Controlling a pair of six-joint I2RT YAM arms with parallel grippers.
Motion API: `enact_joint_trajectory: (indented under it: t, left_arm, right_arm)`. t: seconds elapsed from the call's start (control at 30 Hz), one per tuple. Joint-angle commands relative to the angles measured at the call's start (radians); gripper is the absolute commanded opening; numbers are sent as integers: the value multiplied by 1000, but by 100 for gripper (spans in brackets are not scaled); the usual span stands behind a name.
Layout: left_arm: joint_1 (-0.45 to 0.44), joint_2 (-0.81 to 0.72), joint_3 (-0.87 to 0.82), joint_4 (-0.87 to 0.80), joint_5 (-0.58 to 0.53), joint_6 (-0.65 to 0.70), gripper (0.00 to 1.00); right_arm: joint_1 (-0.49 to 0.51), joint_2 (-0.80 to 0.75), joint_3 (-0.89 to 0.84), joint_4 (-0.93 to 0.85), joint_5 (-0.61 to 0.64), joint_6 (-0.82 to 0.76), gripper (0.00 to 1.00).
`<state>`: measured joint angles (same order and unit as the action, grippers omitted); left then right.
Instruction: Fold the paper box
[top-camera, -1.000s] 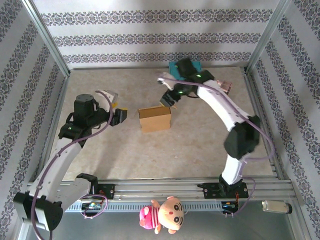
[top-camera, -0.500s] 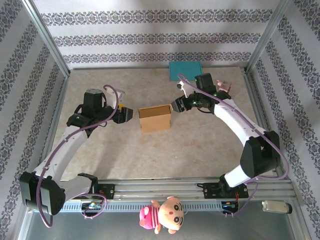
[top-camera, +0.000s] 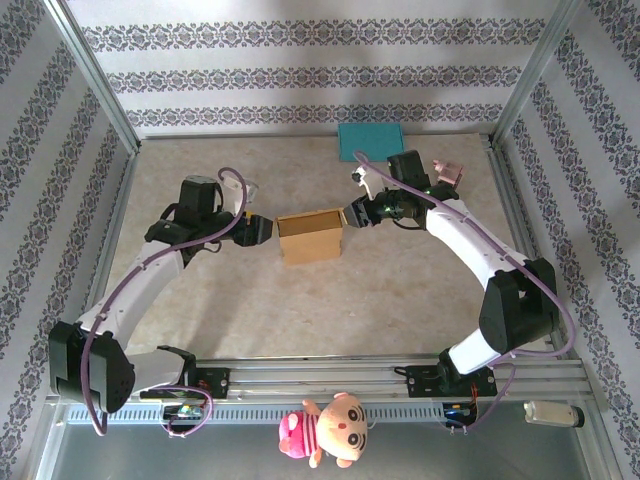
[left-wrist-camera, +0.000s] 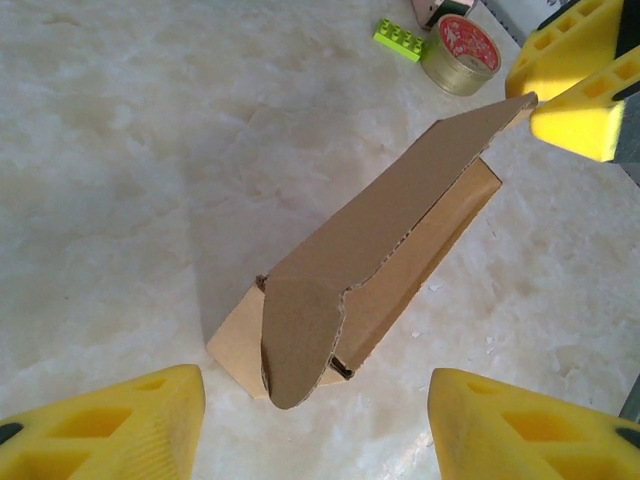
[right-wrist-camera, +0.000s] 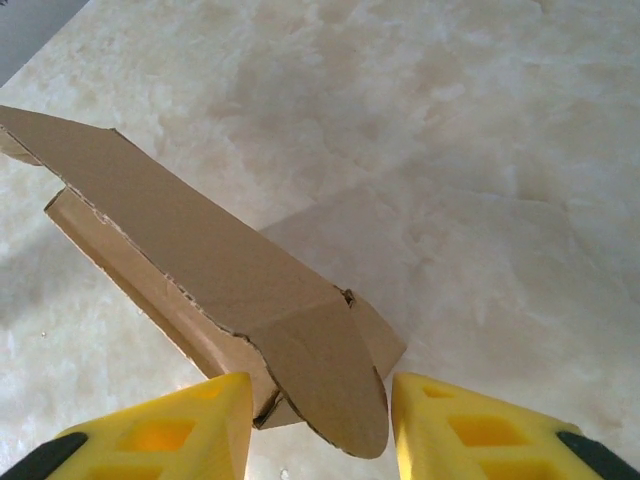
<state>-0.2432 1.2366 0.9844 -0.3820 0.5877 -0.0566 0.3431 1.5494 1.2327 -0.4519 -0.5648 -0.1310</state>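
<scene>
**Top view.** The box (top-camera: 310, 236) sits mid-counter (top-camera: 300, 310), its long side running left to right, with its lid raised. The left end effector (top-camera: 262, 230) is just beside the box's left end. The right end effector (top-camera: 352, 215) is at the box's far right corner. A teal pad (top-camera: 370, 140) lies at the far edge, and a small pink object (top-camera: 447, 172) lies to its right. A plush toy (top-camera: 330, 430) hangs at the near rail.

**Left wrist view.** The left end effector (left-wrist-camera: 315, 400) is released, with its yellow fingers (left-wrist-camera: 110, 425) wide apart. The box's (left-wrist-camera: 380, 250) rounded end flap hangs between them, clear of both. At the lid's other end are the right end effector's yellow fingers (left-wrist-camera: 575, 70). Beyond lie a tape roll (left-wrist-camera: 462, 45) and a green brick (left-wrist-camera: 400, 40).

**Right wrist view.** The right end effector (right-wrist-camera: 312, 400) is parted, not clenched. The box's (right-wrist-camera: 200, 260) rounded end flap lies between its fingers (right-wrist-camera: 500, 425). There is a gap on one side, and the other finger is just beside the flap's edge. Contact there cannot be told.
</scene>
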Motion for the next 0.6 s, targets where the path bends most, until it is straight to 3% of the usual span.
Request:
enact_joint_trajectory:
  t: [0.0,0.17,0.3,0.57]
  left_arm:
    - [-18,14,9,20,3,-39,57]
    - [-24,36,14,25,-17,-79,47]
    - [-25,55,26,23,-28,-98,37]
    - [-31,78,31,53,11,-106,38]
  right_arm:
    - [14,1,7,2,-29,-14,36]
    - [22,13,24,-8,-19,-13,21]
    - [24,19,37,-24,-14,-7,16]
    - [36,20,53,-37,-20,-2,14]
